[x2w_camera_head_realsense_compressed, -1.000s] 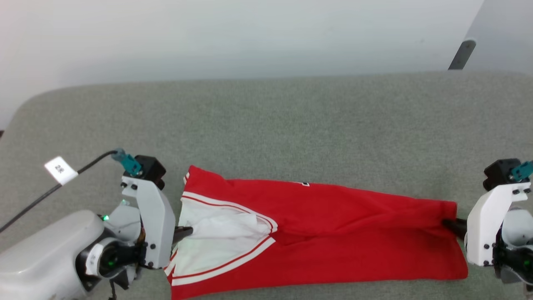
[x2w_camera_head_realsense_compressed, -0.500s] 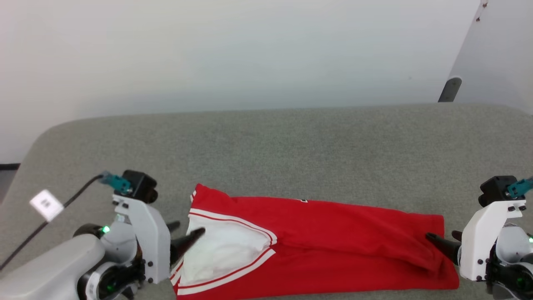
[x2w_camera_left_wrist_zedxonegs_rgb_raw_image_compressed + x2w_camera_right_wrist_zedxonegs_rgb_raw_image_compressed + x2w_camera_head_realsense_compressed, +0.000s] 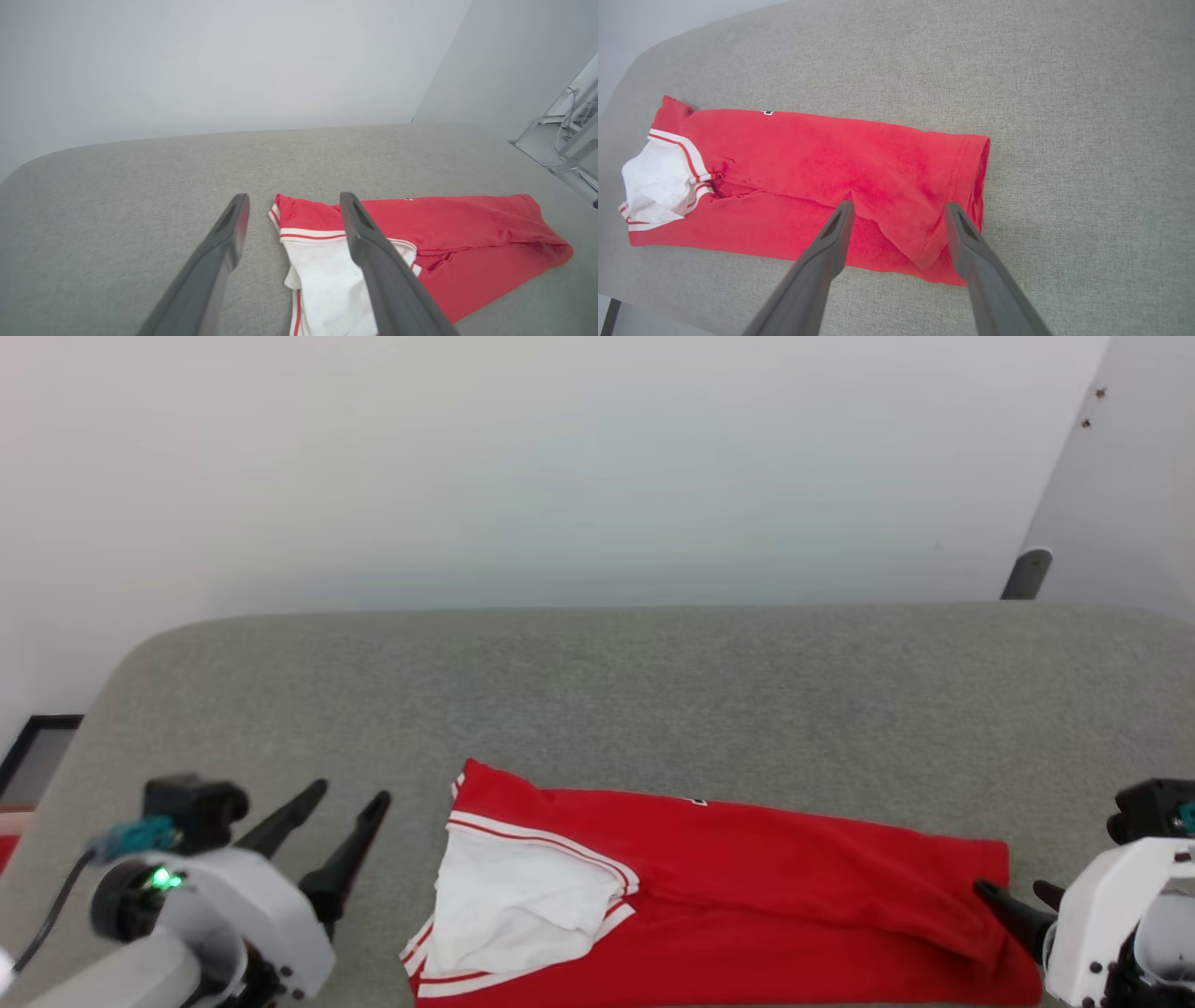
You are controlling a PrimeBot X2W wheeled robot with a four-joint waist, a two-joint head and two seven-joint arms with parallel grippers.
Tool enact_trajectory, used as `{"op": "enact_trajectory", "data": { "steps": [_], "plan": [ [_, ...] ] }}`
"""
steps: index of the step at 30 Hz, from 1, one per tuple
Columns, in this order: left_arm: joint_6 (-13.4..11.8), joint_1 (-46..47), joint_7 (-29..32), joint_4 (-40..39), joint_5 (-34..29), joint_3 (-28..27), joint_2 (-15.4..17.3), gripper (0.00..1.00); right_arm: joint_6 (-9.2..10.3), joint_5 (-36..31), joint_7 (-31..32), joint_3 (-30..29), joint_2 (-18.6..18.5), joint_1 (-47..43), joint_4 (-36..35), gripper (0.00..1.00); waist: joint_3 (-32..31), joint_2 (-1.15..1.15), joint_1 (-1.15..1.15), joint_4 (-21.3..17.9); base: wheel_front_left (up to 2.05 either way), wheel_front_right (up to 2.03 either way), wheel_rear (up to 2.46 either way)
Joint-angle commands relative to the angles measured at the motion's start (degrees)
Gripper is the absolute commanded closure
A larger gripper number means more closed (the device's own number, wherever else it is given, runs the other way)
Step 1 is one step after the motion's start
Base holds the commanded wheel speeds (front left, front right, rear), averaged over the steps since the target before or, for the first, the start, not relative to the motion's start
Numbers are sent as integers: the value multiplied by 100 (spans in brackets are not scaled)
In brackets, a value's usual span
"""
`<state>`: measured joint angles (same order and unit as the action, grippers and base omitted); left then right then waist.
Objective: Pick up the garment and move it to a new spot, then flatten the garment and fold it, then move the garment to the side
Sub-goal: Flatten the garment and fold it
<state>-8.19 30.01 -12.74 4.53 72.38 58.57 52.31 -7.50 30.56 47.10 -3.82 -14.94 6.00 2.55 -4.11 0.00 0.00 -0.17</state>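
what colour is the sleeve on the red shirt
The sleeve is white, edged with red stripes; clearest in the head view.

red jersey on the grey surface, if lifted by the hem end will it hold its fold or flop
Likely floppy: the jersey lies in soft folds with a loose hem corner, so the fold would probably fall open. Probably light, since the thin cloth lies flat. The rough grey surface may drag on it if pushed, bunching it.

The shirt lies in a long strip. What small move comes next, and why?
Probably the right hand lowers and closes on the hem end to fold it toward the white sleeve: the garment is a long flat strip, and this hand and the left hand stand open.
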Motion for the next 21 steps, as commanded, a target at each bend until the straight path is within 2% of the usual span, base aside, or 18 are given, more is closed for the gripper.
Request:
{"op": "enact_trajectory", "data": {
  "steps": [1, 5, 12, 16, 21],
  "plan": [
    [-50, -138, -89, 16, -72, -72, 22, 0, 2, -18, -36, -50, 37, -88, -27, 0, -45, 0, 0, 57, 0, 0, 0],
    [-201, -523, -237, 14, -372, -498, -18, 0, 2, -9, -93, -206, 41, -252, -48, 0, -86, 0, 0, 170, 0, 0, 0],
    [-335, -1746, -236, -303, -1437, -2280, -581, 0, 2, -110, -146, -421, -16, -420, -56, 0, -119, 0, 0, 357, 0, 0, 0],
    [-173, -2517, -235, -403, -1993, -3192, -1009, 0, 2, -139, -12, -511, -81, -409, 5, 0, -107, 0, 0, 452, 0, 0, 0],
    [140, -3123, -235, -428, -2560, -3993, -1507, 0, 2, -233, 229, -640, -236, -234, 134, 0, -29, 0, 0, 575, 0, 0, 0]
  ]
}}
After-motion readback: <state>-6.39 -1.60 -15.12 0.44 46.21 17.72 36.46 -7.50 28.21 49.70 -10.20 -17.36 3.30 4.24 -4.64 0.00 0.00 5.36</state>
